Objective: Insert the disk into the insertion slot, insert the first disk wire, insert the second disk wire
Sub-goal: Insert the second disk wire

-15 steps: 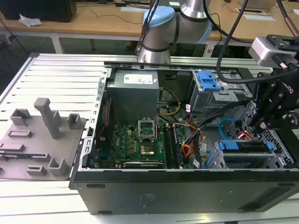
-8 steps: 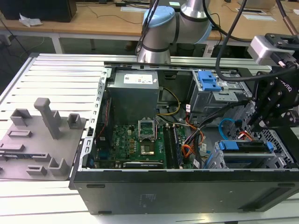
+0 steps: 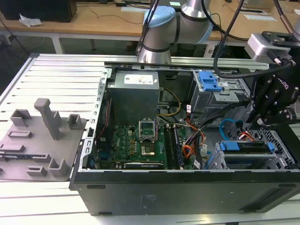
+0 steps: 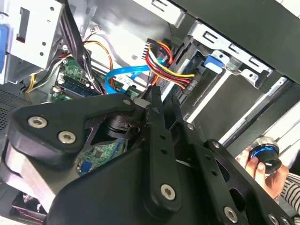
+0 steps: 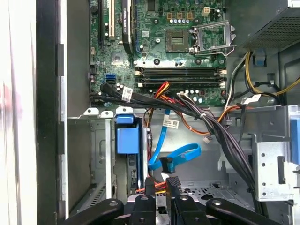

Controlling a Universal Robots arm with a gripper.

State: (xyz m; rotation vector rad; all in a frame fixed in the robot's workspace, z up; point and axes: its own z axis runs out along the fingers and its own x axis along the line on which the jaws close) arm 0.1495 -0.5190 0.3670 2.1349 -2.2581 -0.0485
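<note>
One disk is seated tight-walled in the insertion slot, exterior view's 4 o'clock; gripper part open, not yet clamped on a disk wire.

The disk is seated on edge in the insertion slot, the perforated light-grey cage at the exterior view's right, with its bright blue carrier frame showing along the exposed edge. A flat blue disk wire is looped just beside the cage (its black connector hangs unplugged). A red-yellow-black disk wire is bunched nearby.
</note>
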